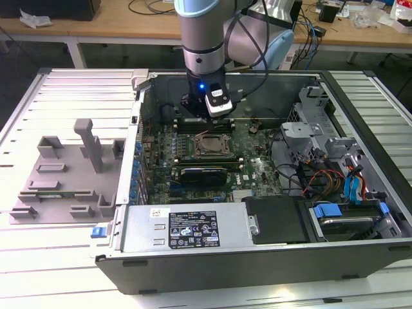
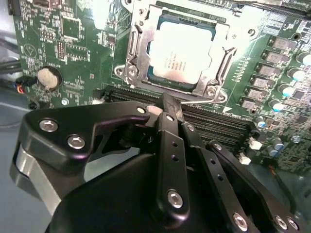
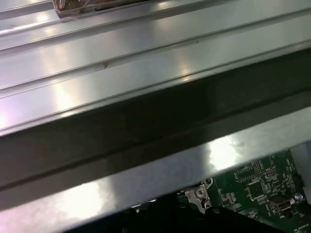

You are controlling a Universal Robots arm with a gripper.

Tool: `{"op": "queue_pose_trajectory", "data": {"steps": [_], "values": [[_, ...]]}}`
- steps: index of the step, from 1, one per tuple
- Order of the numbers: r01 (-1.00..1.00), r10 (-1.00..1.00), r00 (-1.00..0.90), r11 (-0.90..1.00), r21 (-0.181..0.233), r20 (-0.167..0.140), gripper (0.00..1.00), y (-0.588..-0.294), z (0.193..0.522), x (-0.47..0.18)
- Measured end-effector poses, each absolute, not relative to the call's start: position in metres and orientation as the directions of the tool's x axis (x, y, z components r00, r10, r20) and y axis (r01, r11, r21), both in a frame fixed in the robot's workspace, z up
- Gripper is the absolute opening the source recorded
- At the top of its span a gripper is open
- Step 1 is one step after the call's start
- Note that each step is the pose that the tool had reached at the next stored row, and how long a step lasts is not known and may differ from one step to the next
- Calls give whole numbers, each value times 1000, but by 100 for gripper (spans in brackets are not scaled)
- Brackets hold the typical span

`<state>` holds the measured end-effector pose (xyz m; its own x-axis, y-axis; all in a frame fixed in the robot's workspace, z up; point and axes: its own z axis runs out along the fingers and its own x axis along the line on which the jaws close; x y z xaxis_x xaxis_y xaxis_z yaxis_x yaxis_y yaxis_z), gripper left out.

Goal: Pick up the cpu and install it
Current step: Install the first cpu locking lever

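Note:
The cpu (image 2: 181, 50), a silver-topped square chip, lies flat inside the motherboard socket, with the metal socket frame (image 2: 135, 63) around it. In the exterior view the cpu (image 1: 209, 145) sits mid-board inside the open computer case. My gripper (image 2: 168, 103) hovers just off the socket's edge, over the memory slots (image 2: 218, 121). Its black fingers (image 2: 171, 145) meet at the tips, with nothing visible between them. In the exterior view my gripper (image 1: 195, 109) hangs over the rear of the board, a little behind the socket.
The case wall (image 1: 193, 235) and its rim (image 3: 160, 170) surround the board. Drive bays and cables (image 1: 328, 174) fill the exterior view's right side. A grey plastic fixture (image 1: 71, 174) stands on the slatted table at the exterior view's left. A coin battery (image 2: 47, 79) sits near the socket.

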<state>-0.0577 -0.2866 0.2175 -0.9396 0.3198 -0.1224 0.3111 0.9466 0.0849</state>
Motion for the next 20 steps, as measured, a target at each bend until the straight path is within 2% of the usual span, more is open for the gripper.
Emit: {"op": "queue_pose_trajectory", "data": {"steps": [20], "values": [[345,353,-928,935,85,-122,11,-278,200,-52]]}}
